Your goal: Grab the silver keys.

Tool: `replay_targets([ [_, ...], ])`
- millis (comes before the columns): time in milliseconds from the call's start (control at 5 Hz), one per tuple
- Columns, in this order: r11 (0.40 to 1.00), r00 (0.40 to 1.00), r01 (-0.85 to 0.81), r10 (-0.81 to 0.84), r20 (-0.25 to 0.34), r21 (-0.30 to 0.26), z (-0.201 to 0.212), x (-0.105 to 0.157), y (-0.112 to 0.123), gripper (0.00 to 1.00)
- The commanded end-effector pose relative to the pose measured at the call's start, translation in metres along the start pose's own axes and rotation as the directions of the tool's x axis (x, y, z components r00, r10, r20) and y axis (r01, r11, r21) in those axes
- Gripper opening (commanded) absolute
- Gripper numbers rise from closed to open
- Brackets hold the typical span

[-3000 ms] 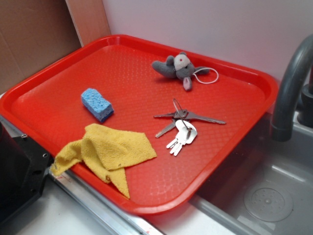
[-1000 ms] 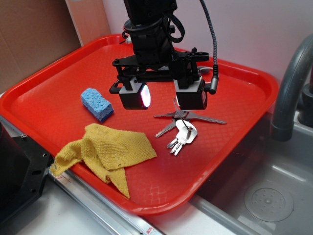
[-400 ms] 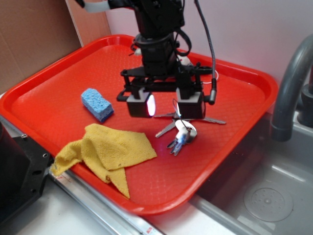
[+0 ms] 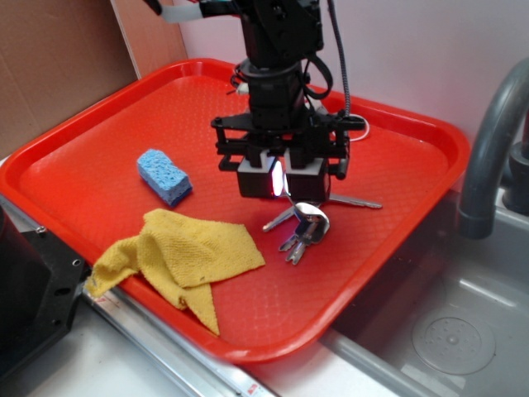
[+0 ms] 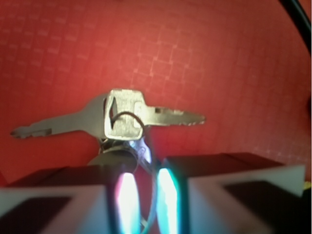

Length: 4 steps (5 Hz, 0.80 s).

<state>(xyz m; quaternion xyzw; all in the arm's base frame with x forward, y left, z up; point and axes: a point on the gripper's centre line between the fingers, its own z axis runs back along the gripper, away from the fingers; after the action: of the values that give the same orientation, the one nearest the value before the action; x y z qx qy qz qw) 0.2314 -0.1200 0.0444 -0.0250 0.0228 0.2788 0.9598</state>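
Claw lowered, closed onto silver keys, wrist-only ring detail

Hand now apparently closed around silver keys.

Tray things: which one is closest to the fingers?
The keys; the fingers pinch their ring. The sponge, cloth and tray edges lie farther off.

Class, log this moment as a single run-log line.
phase: grasp | gripper: nearly closed around the ring of the silver metal keys | keys: lying on red plastic tray | lift: not yet
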Motion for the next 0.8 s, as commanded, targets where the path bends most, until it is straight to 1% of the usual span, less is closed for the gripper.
replay_targets([
  [0,0.998,0.997,0.054,-0.056,0.059,0.034,0.018,0.005,-0.010,0.00],
  [200,0.971,0.970,0.186,-0.205,0.129,0.147,0.054,0.004,0.005,0.00],
  [400,0.911,0.905,0.393,-0.407,0.122,0.121,0.106,0.012,0.057,0.00],
  [600,0.934,0.936,0.338,-0.346,0.064,0.113,0.159,0.027,0.103,0.00],
])
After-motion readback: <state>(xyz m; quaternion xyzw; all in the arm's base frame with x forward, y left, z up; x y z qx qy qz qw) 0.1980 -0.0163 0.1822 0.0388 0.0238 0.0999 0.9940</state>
